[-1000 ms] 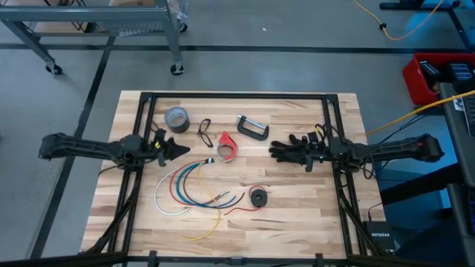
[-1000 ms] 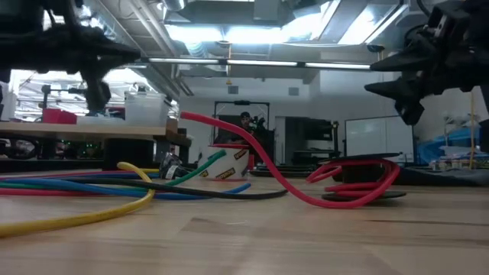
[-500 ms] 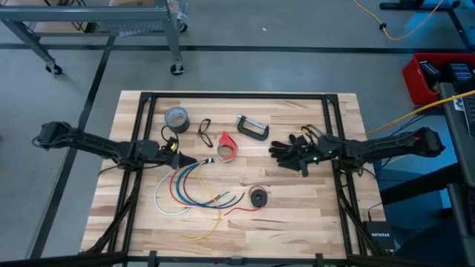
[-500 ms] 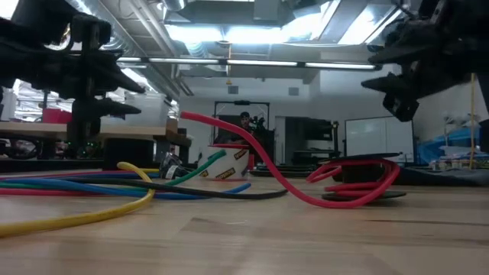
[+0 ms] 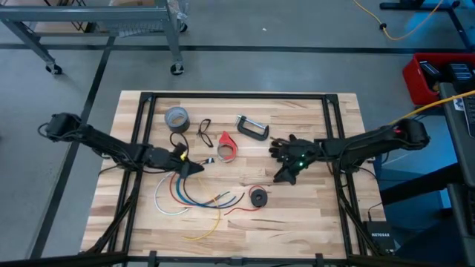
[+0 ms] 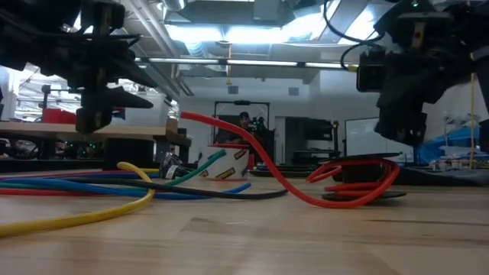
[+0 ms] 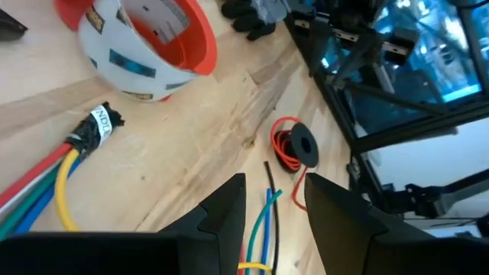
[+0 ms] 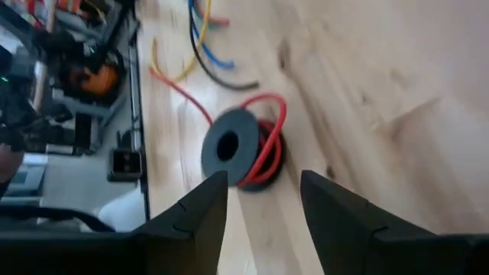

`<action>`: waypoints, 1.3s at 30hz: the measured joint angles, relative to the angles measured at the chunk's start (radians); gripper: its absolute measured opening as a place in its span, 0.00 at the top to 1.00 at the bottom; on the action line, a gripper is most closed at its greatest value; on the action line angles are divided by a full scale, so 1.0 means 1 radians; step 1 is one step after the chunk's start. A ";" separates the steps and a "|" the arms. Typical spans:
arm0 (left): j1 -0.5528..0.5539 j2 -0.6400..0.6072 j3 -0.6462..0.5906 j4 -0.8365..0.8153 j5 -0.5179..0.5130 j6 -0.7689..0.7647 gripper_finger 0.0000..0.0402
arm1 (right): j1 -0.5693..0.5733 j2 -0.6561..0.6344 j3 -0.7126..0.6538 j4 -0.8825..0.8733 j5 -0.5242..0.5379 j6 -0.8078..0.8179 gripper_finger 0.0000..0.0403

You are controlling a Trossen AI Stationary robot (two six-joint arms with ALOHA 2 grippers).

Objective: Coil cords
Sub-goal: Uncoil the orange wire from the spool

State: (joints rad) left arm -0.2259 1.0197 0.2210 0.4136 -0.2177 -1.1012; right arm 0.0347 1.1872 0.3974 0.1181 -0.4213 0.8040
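The cords are one thin red wire [image 5: 237,211] joined to a small black spool [image 5: 257,197]. The spool lies flat on the wooden table near its front middle, with a few red loops on it [image 8: 263,149]. My right gripper [image 5: 286,174] hangs open above the table, just to the far right of the spool [image 8: 229,149]. My left gripper [image 5: 194,167] hangs open over the bound end of a coloured wire bundle [image 7: 95,130], and the spool [image 7: 299,145] lies farther off ahead of it. In the low view the wire [image 6: 252,153] arcs up off the table.
A fanned bundle of white, red, blue, green and yellow wires [image 5: 189,194] lies left of the spool. A roll of tape in a red dispenser, a grey tape roll [image 5: 176,117], glasses [image 5: 204,132] and a black clamp [image 5: 252,127] lie toward the far side. Bare wood shows at the near right.
Both arms have reached in from the table's sides toward its middle and near edge, tipping downward. My left gripper has gone to the wire bundle's bound end, my right gripper toward the spool. The cords and the other things lie as before.
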 joint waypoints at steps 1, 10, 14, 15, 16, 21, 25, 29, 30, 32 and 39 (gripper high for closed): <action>-0.007 0.020 0.007 0.004 -0.006 -0.001 0.68 | 0.015 0.017 0.004 0.001 -0.001 0.002 0.58; -0.049 0.234 0.054 0.229 -0.015 0.008 0.68 | 0.148 0.111 0.053 0.013 0.065 0.062 0.58; -0.058 0.321 0.104 0.242 -0.015 0.008 0.68 | 0.197 0.143 0.085 0.016 0.139 0.090 0.58; -0.061 0.344 0.118 0.241 -0.015 0.008 0.68 | 0.208 0.152 0.094 0.018 0.161 0.090 0.58; -0.063 0.367 0.133 0.242 -0.015 0.008 0.68 | 0.218 0.162 0.102 0.017 0.177 0.091 0.58; -0.074 0.464 0.203 0.243 -0.015 0.008 0.68 | 0.243 0.225 0.135 0.015 0.221 0.093 0.58; -0.087 0.523 0.254 0.245 -0.015 0.008 0.68 | 0.243 0.273 0.150 0.016 0.220 0.113 0.58; -0.102 0.565 0.286 0.243 -0.015 0.008 0.68 | 0.243 0.302 0.154 0.029 0.220 0.115 0.58; -0.105 0.570 0.292 0.243 -0.015 0.008 0.68 | 0.243 0.306 0.154 0.047 0.220 0.116 0.58; -0.109 0.581 0.300 0.243 -0.015 0.008 0.68 | 0.243 0.310 0.154 0.069 0.218 0.116 0.58; -0.111 0.584 0.304 0.260 -0.015 0.012 0.68 | 0.242 0.311 0.154 0.104 0.221 0.116 0.58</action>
State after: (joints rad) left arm -0.3367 1.6039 0.5247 0.6738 -0.2325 -1.0894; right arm 0.2771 1.4982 0.5518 0.2221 -0.2007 0.9195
